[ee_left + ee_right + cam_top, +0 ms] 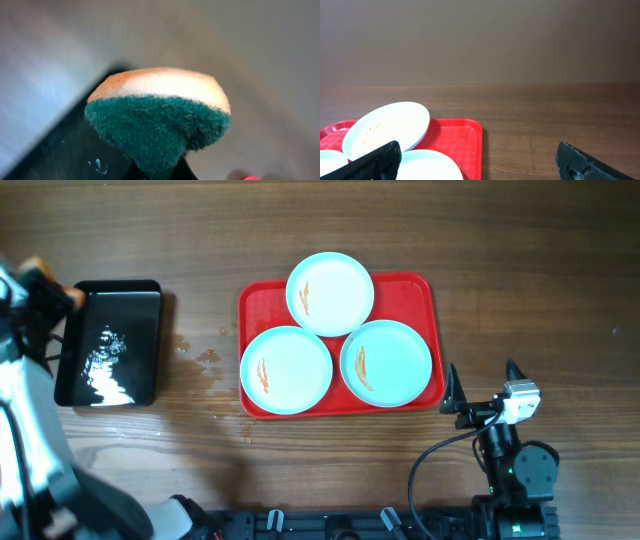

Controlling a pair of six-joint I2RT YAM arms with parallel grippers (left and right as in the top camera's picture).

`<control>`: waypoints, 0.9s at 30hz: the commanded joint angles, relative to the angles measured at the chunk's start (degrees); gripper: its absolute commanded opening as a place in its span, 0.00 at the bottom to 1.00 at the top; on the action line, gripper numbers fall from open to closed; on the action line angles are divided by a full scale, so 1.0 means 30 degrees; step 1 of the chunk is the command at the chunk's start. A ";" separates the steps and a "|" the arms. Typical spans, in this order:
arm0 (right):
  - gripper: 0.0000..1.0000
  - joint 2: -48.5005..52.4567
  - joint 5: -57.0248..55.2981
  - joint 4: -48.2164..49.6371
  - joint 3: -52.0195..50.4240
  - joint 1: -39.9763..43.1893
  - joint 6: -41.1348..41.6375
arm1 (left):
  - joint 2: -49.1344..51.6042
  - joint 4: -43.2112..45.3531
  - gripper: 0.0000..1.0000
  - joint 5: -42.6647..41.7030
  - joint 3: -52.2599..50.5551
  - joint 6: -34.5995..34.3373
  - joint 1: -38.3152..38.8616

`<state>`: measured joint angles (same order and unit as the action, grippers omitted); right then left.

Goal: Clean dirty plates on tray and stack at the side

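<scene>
Sponge point(160, 115) in left tool point(47, 278), plates point(286, 370) close together

Overhead we look straight down on the whole table point(540, 260). The right wrist view sits low at the near right, facing far across the same red tray point(420, 292). The left wrist view is very close to a sponge point(160, 115).

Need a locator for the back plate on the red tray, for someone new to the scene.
Find the red tray on the table, holding three pale plates in a triangle. The back plate is the apex, farthest from the robot. Unlike the two near plates, side by side, it sits alone and overhangs the tray's far rim.
</scene>
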<state>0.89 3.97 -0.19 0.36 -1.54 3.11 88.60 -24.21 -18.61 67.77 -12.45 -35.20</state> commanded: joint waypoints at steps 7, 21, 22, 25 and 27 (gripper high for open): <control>1.00 -0.0153 -0.0270 0.0073 -0.0022 0.0095 -0.0175 | -0.1224 0.0036 0.04 -0.2404 0.0226 -0.0634 0.0109; 1.00 -0.0153 -0.0270 0.0073 -0.0015 0.0095 -0.0175 | 0.0532 0.0153 0.04 -0.0634 -0.1180 -0.0780 0.0568; 1.00 -0.0153 -0.0270 0.0073 -0.0015 0.0095 -0.0175 | 0.0809 0.0408 0.04 -0.1581 -0.1180 -0.0758 0.0568; 1.00 -0.0153 -0.0270 0.0073 -0.0022 0.0095 -0.0175 | 0.0554 0.1333 0.04 -0.3592 -0.1100 -0.0488 0.0546; 1.00 -0.0153 -0.0270 0.0073 -0.0022 0.0095 -0.0175 | -0.0182 0.1683 0.04 -0.4160 -0.0896 -0.0488 0.0532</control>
<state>0.89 3.97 -0.19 0.36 -1.54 3.11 92.64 -21.87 -23.09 63.18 -14.06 -33.80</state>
